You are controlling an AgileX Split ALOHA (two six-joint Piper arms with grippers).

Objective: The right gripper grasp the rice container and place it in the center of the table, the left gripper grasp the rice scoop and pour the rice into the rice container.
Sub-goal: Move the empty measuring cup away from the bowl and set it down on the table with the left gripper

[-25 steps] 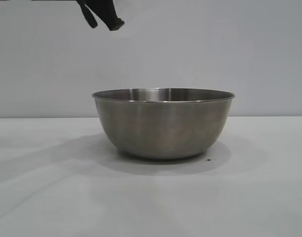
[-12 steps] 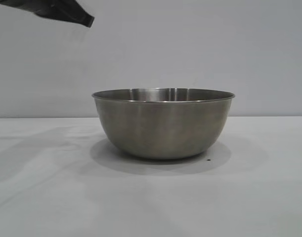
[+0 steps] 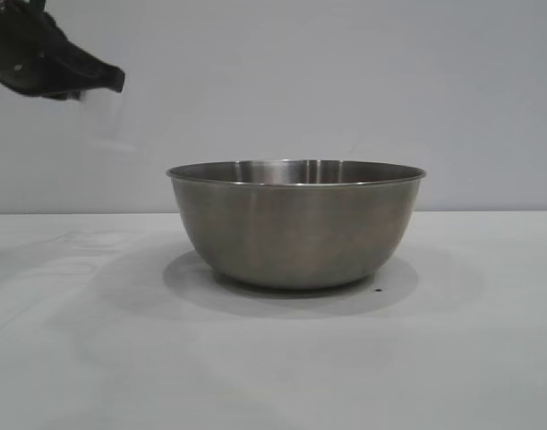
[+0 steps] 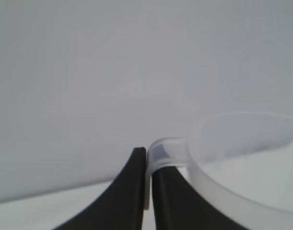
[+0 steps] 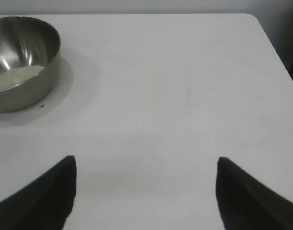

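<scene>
Steel bowl (image 3: pixel 295 224) with rice (image 5: pixel 14 77), mid-table (image 3: pixel 452 358)

Pale grains heaped inside bowl, seen from right wrist view. Clear plastic scoop (image 4: pixel 242 158) pinched by its handle in closed left gripper (image 4: pixel 147 191), held high, left of bowl; contents not discernible. Right gripper (image 5: pixel 146 191) spread wide, empty, low over table well apart from bowl. No legible markings.

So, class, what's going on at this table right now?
A steel bowl stands on the white table with rice already in it. The left gripper, up at the left of the exterior view and clear of the bowl, is shut on the handle of a clear plastic scoop. The right gripper hangs open over bare table beside the bowl, holding nothing.
</scene>
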